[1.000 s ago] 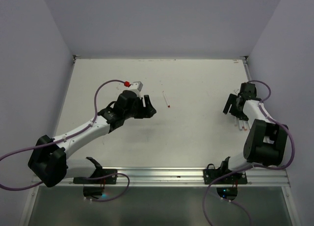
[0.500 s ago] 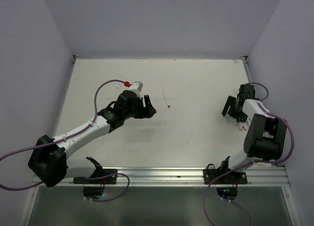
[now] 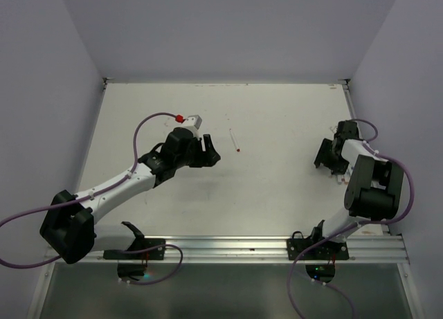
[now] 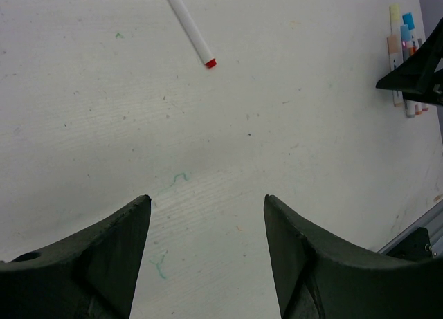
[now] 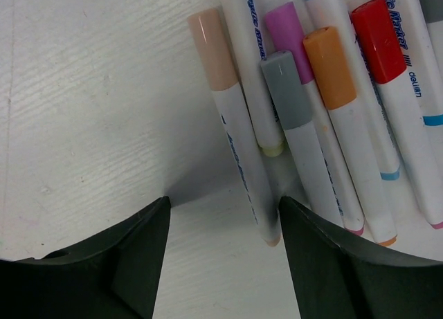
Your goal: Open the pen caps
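Several white pens (image 5: pixel 311 160) lie side by side at the right of the table, with peach (image 5: pixel 213 50), purple (image 5: pixel 287 27), grey (image 5: pixel 285 90), orange (image 5: pixel 332 66) and red (image 5: pixel 377 39) pen caps on. My right gripper (image 5: pixel 223 203) is open low over the table, and the tail end of the peach-capped pen lies just inside its right finger (image 5: pixel 346 263). In the top view this gripper (image 3: pixel 324 155) hides most of the pile (image 3: pixel 341 178). A lone pen (image 3: pixel 234 139) with a red end (image 4: pixel 210 63) lies mid-table. My left gripper (image 4: pixel 208 203) is open and empty, short of it.
The enclosure's right wall (image 3: pixel 387 90) stands close behind the pen pile. A metal rail (image 3: pixel 242 246) runs along the near edge. A purple cable (image 3: pixel 149 122) loops over the left arm. Faint green pen marks (image 4: pixel 180 177) stain the white table.
My right gripper has shifted slightly toward the near side, onto the pen pile. The left arm and the lone pen have not moved.
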Robot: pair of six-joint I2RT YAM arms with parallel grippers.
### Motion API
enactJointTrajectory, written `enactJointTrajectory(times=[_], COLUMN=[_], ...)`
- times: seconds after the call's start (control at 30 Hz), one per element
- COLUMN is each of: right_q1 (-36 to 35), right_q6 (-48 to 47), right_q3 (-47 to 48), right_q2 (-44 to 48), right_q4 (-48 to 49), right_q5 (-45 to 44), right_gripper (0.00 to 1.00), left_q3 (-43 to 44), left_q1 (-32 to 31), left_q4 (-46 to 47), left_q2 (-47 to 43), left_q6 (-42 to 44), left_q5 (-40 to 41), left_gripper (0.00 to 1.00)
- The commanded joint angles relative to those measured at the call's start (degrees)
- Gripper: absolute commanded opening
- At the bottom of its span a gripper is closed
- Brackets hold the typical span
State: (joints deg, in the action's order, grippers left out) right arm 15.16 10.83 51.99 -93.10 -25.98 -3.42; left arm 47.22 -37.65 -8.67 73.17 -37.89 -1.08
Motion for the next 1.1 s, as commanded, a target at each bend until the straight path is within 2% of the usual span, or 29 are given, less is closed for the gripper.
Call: enactJointTrajectory(times=[0.0,0.13,0.33,0.43,0.47,0.53,0.7,0.83,0.93,1.07], right_q1=[0.31,0.31,0.14,-0.04,-0.21,-2.05,-12.5,-19.19,-23.23,-28.59], right_q6=[-0.2,-0.55,-0.81,-0.9,-0.81,-1.16,-1.78,-1.25,-0.99,-0.99], right_q3=[-0.57,-0.4,-0.31,-0.31,-0.31,0.22,4.07,6.89,7.87,5.06], right_q2=[-1.03,-0.77,-0.94,-0.94,-0.86,-0.51,3.18,8.71,13.28,19.61], right_q4=[0.58,-0.04,-1.09,-1.44,-1.62,-2.06,-5.22,-8.64,-10.14,-6.73], right_q5=[0.43,0.61,0.97,1.05,0.87,-0.96,-5.89,-3.44,1.74,14.2], right_gripper=[0.65,0.51,0.21,0.15,0.07,0.0,0.0,0.0,0.0,0.0], left_q3=[0.15,0.06,0.06,-0.02,0.06,0.15,3.22,6.74,9.29,11.31], left_q1=[0.03,0.03,0.03,0.03,0.03,0.03,0.12,1.35,2.4,5.21], left_q4=[1.11,0.93,0.76,0.32,0.32,-0.03,-2.05,-3.99,-3.38,-0.57], left_q2=[-0.13,-0.3,-0.3,-0.39,-0.48,-0.66,-0.74,-0.74,-0.04,2.32], left_q6=[1.24,1.24,0.89,0.54,0.45,0.19,1.41,2.64,3.52,3.61], left_q5=[0.2,0.38,0.38,0.47,0.47,0.47,0.82,-0.31,-3.74,-16.98], left_gripper=[0.69,0.69,0.69,0.69,0.69,0.69,0.69,0.69,0.68,0.66])
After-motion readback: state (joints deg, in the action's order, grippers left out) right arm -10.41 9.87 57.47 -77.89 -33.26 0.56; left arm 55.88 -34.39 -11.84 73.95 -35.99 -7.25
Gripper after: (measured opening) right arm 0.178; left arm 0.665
